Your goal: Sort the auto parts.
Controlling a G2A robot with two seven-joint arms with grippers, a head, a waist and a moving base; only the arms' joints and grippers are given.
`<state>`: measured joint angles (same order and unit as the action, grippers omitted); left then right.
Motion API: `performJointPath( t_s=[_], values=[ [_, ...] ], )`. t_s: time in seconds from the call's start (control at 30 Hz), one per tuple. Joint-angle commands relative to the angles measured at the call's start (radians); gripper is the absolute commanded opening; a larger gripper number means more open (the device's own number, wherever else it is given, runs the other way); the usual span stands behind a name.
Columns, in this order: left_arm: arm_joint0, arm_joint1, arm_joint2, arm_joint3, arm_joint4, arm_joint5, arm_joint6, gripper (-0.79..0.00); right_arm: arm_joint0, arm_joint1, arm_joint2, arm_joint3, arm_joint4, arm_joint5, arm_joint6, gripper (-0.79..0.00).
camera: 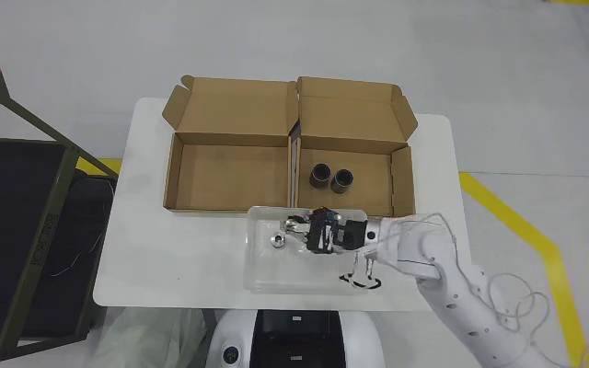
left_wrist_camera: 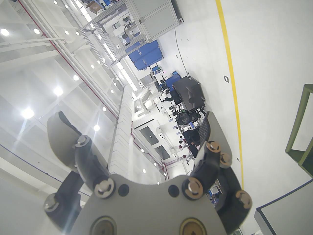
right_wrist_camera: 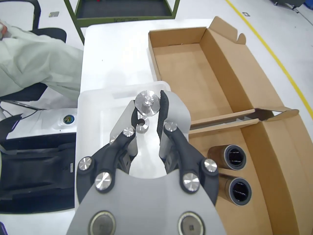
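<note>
Right gripper (right_wrist_camera: 148, 107) pinches a silver disc (right_wrist_camera: 146, 101) over the clear tray (camera: 254, 276) at the table's (camera: 147, 193) 6 o'clock; left gripper (left_wrist_camera: 134, 121) gapes wide, empty.

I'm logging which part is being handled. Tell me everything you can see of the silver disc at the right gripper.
The silver disc is round, bright machined-looking metal with a short raised stub at its centre. It sits between the fingertips of the right gripper, whose dark pads appear to clamp its rim from both sides, over the clear plastic tray. A smaller ring-shaped metal piece lies in the tray by it.
</note>
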<state>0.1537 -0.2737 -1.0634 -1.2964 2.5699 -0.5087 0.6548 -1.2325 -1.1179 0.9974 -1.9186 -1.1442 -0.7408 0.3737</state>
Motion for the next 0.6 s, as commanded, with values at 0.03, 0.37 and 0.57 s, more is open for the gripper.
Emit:
performJointPath(
  t_s=[0.03, 0.37, 0.57],
  values=[
    [0.000, 0.000, 0.000, 0.000, 0.000, 0.000, 0.000, 0.000, -0.004, 0.001, 0.019, -0.014, 0.014, 0.021, -0.037, -0.785],
    [0.000, 0.000, 0.000, 0.000, 0.000, 0.000, 0.000, 0.000, -0.039, 0.007, 0.082, -0.035, 0.077, -0.004, -0.197, -0.785],
    [0.000, 0.000, 0.000, 0.000, 0.000, 0.000, 0.000, 0.000, -0.079, 0.015, 0.144, -0.063, 0.105, -0.026, -0.291, -0.785]
  ],
)
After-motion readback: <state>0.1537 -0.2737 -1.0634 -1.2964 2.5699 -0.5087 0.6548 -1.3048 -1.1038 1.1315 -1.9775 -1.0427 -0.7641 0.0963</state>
